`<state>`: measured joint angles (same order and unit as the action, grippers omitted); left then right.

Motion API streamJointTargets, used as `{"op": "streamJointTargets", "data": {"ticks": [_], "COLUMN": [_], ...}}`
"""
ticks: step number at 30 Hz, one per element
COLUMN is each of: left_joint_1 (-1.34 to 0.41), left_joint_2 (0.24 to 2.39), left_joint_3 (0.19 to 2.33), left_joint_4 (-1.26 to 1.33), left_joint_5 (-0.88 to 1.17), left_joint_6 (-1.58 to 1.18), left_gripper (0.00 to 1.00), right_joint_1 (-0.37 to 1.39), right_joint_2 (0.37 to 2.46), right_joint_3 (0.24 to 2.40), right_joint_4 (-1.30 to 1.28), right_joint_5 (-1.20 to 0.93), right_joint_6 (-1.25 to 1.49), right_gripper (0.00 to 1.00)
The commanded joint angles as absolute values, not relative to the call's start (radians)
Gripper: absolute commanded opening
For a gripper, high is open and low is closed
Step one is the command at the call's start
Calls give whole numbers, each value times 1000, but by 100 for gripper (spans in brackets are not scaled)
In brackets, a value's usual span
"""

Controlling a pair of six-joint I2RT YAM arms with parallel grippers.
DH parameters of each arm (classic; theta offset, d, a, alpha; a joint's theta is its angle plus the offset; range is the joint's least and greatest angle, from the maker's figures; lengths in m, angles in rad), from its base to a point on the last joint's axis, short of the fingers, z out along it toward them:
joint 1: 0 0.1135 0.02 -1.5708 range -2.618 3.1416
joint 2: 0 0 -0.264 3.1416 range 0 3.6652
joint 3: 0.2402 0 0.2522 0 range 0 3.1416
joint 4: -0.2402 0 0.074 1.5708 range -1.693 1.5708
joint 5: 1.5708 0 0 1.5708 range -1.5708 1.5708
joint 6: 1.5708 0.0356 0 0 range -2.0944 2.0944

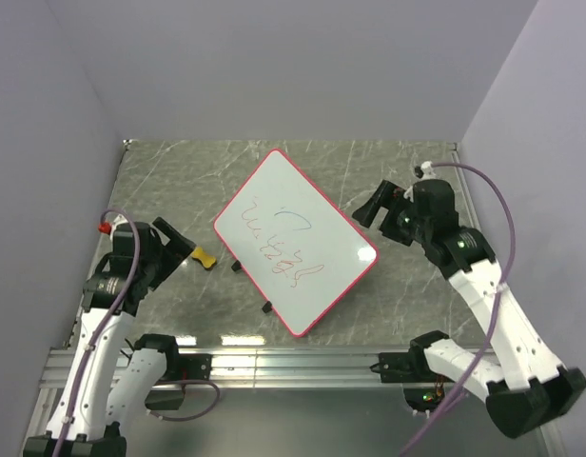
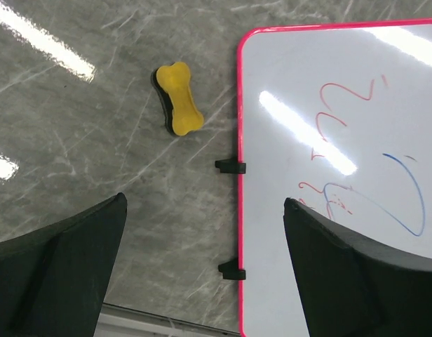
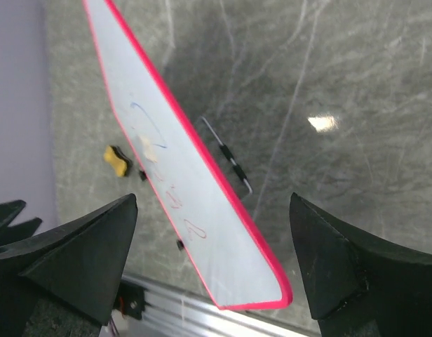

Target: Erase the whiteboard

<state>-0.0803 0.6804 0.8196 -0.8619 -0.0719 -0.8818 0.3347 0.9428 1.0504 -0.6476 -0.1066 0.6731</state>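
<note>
Overhead view: shows the whiteboard (image 1: 295, 243) set diagonally in the middle of a grey marble-look table (image 1: 169, 181), marked with red and blue scribbles. Shows a small yellow eraser (image 1: 205, 257) just beside its left edge, with the left gripper (image 1: 184, 246) close by, and the right gripper (image 1: 374, 207) near the board's right corner, touching nothing.

Left wrist view: looks down between widely parted fingers (image 2: 55, 274) that hold nothing. Places the eraser ahead on bare table, apart from the board's red rim, with two black clips (image 2: 231, 166) on that rim.

Right wrist view: looks out between spread, empty fingers. Catches the board nearly edge-on, seemingly propped at a tilt over a thin wire stand (image 3: 230, 158).

Probably the opening step: reaching for the eraser, with nothing wiped yet. Next calls for lowering the left gripper over the eraser, closing across its narrow waist, then carrying it onto the scribbles.

No readable word, brand or label anywhere, only loops and squiggles.
</note>
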Motion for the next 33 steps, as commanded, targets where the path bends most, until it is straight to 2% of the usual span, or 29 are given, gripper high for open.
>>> {"op": "streamJointTargets", "data": {"ticks": [1, 7, 13, 18, 20, 21, 24, 33], "left_joint_1": [-87, -132, -279, -318, -318, -318, -308, -281], "left_joint_2": [730, 834, 911, 1006, 1061, 1084, 1189, 1416], "left_joint_3": [813, 798, 741, 739, 767, 781, 851, 966], "left_joint_4": [-867, -833, -781, -746, -745, -744, -739, -690], "left_joint_5": [-74, -109, -172, -230, -274, -291, -334, -339], "left_joint_6": [-910, -1005, -1134, -1161, -1155, -1140, -1097, -1034], "left_gripper": [99, 97, 94, 91, 89, 83, 76, 68], "right_joint_1": [330, 330, 330, 330, 328, 328, 330, 330], "right_joint_2": [1025, 1048, 1049, 1078, 1077, 1075, 1066, 1045], "right_joint_3": [1173, 1239, 1275, 1292, 1284, 1273, 1255, 1230], "right_joint_4": [-721, -718, -712, -721, -713, -706, -698, -712], "right_joint_5": [-132, -193, -244, -270, -281, -281, -278, -247], "right_joint_6": [605, 552, 534, 531, 534, 538, 543, 542], "right_gripper": [95, 92, 91, 88, 88, 88, 88, 87]}}
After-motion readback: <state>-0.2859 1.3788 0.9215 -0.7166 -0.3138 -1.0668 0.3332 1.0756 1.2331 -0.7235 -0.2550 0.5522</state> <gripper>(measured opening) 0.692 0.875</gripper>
